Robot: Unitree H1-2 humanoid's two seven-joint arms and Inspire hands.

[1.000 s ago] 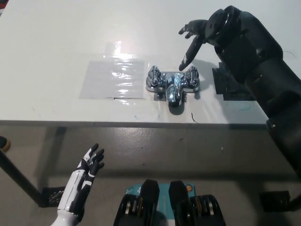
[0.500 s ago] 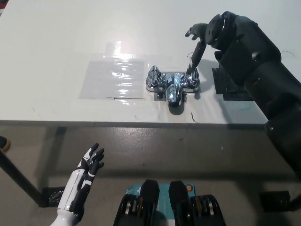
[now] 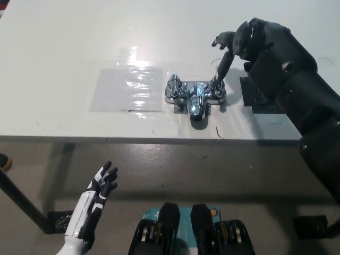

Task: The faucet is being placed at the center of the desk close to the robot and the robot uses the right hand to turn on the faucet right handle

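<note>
At the faucet (image 3: 195, 100), central on the tabletop (image 3: 64, 64), our right hand (image 3: 236, 40) holds nothing, spread wide, one fingertip (image 3: 219, 78) on the right handle (image 3: 217, 91). We should push sideways steadily and keep contact. Our left hand (image 3: 98, 194) rests open, well below the faucet.

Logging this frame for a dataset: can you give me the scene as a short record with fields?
faucet: chrome, two handles, on the desk near its front edge
right robot hand: black, open, one finger reaching down to the right handle, apparently touching it
left robot hand: white, open, idle at lower left below the desk edge
other: clear sheet left of the faucet; black pad right of it, partly hidden
</note>
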